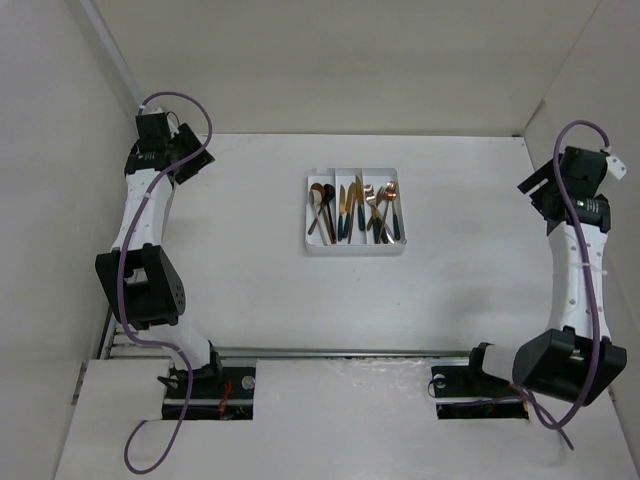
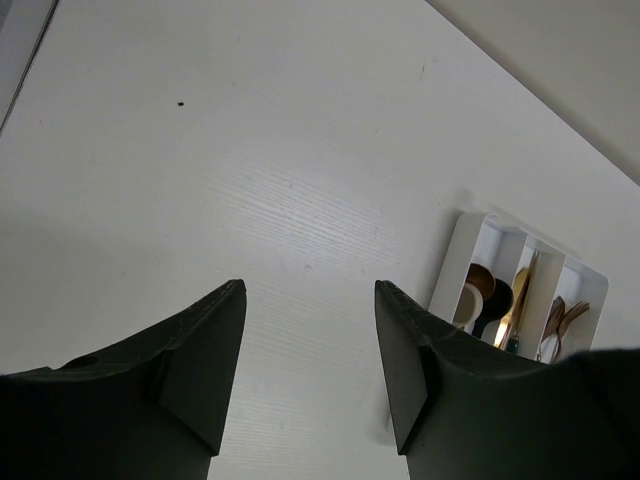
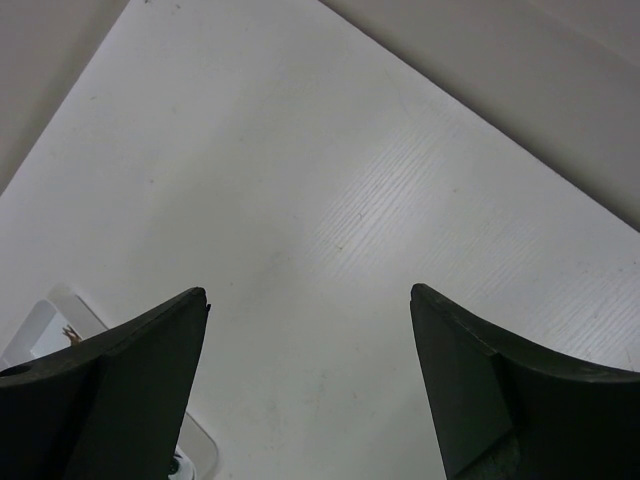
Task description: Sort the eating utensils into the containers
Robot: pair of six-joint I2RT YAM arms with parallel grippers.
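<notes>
left gripper (image 2: 310,300) released, empty | right gripper (image 3: 308,300) released, empty | utensils (image 1: 355,208) lie in three-compartment white tray (image 1: 355,250) | tray mid-desk (image 1: 230,260), well apart from both grippers

From above I saw the white tray (image 1: 354,249) near the middle of the table (image 1: 260,290), with the eating utensils (image 1: 357,208) lying lengthwise in its three compartments. The left arm (image 1: 140,215) and right arm (image 1: 578,265) stood well apart from it on either side.
</notes>
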